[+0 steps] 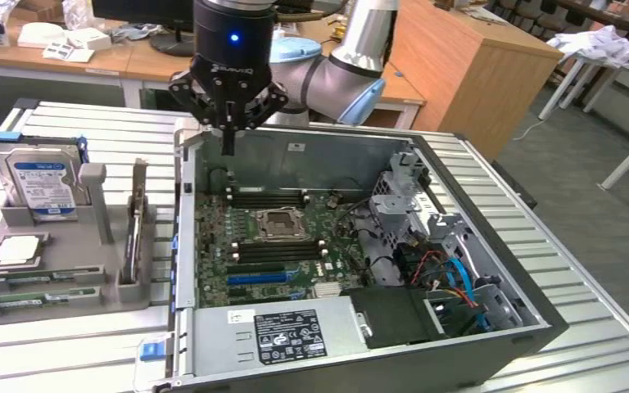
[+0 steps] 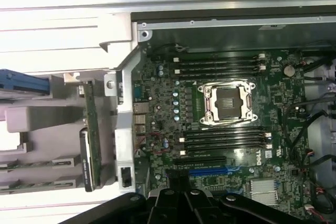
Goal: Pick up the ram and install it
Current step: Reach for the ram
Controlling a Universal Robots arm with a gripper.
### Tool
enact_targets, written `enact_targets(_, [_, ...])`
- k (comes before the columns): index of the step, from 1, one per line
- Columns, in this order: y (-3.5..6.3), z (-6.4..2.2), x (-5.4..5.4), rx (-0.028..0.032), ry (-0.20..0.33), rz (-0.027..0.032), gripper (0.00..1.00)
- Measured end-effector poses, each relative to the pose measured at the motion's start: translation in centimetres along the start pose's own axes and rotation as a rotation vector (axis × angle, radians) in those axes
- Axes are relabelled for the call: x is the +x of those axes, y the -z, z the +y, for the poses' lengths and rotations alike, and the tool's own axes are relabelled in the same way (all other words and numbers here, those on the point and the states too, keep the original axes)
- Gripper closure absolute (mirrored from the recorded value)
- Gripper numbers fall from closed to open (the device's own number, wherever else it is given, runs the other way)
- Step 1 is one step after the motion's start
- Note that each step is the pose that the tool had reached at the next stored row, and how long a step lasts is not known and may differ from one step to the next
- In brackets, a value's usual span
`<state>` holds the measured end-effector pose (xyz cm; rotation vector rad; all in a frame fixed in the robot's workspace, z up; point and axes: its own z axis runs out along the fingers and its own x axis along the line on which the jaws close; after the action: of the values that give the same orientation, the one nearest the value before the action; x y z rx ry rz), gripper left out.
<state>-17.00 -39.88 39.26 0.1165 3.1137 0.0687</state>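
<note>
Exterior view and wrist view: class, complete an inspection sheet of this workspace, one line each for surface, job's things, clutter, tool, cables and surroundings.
Surface: ribbed metal table carrying an open computer case and a grey holder.
Job's things: ram standing on edge in the holder; black memory slots beside the processor socket look empty.
Clutter: blue-labelled hard drive upright in the holder.
Tool: tool shut, holding nothing, hanging over the case's motherboard.
Cables: blue and orange leads inside the case, at the exterior view's right.
Surroundings: wooden desk; white cloth beyond it.
</note>
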Motion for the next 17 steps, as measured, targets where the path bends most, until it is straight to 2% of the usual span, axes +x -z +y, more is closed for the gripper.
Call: enact_targets(17, [-0.01, -0.27, 3.6, 0.0, 0.0, -0.0001, 0.89])
